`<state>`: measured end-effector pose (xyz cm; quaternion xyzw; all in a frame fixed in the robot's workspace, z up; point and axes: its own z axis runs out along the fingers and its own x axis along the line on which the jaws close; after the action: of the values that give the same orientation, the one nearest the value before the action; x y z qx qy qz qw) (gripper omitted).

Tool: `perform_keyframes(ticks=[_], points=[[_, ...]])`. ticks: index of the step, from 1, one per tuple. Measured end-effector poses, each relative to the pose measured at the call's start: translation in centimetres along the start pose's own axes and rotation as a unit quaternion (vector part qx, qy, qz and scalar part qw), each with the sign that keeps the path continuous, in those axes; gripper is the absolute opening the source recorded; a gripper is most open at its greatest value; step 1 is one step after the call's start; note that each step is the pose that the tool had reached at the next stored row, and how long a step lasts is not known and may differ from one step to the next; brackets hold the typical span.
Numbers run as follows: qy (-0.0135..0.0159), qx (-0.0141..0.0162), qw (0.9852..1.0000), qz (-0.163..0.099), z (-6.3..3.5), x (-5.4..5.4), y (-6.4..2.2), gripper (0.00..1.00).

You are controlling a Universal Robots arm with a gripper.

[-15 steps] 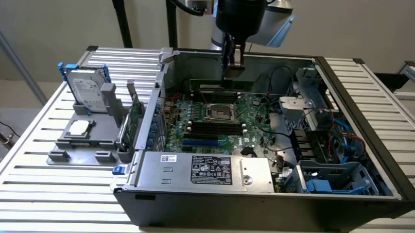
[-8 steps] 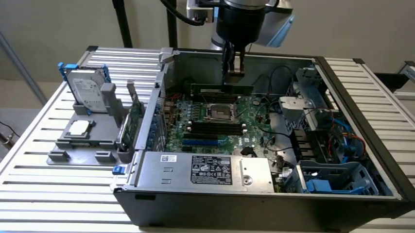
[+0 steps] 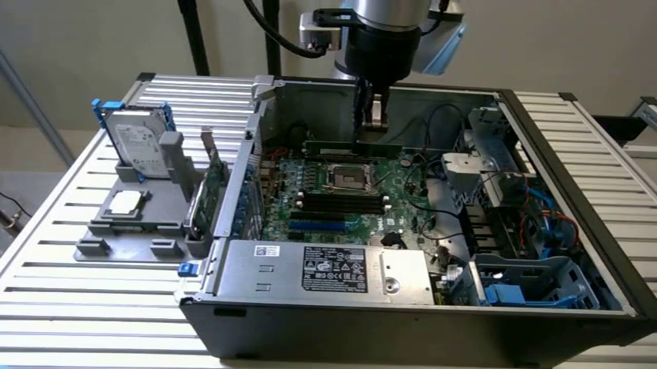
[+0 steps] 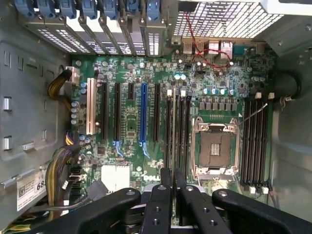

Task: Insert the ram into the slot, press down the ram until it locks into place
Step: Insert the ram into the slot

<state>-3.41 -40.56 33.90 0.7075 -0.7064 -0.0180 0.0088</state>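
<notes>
The ram is a thin green stick hanging level inside the open computer case, above the motherboard. My gripper comes down from above and is shut on the ram's top edge. In the wrist view the ram appears edge-on as a pale thin line running out from between the closed fingers. It lines up along the group of black memory slots with pale end latches, beside the processor socket. The same slots lie well below the stick in the exterior view. The ram is apart from the board.
The square metal-framed processor socket sits between two groups of memory slots; the second group is beyond it. A blue slot and black card slots are nearby. Case walls, the power supply, cables and a drive cage surround the board. A hard drive stands outside.
</notes>
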Motion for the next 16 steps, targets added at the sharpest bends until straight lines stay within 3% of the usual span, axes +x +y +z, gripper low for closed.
perform_keyframes(ticks=[16], points=[[-0.0002,0.0,1.0,0.004,2.89,0.0,-0.35,0.13]])
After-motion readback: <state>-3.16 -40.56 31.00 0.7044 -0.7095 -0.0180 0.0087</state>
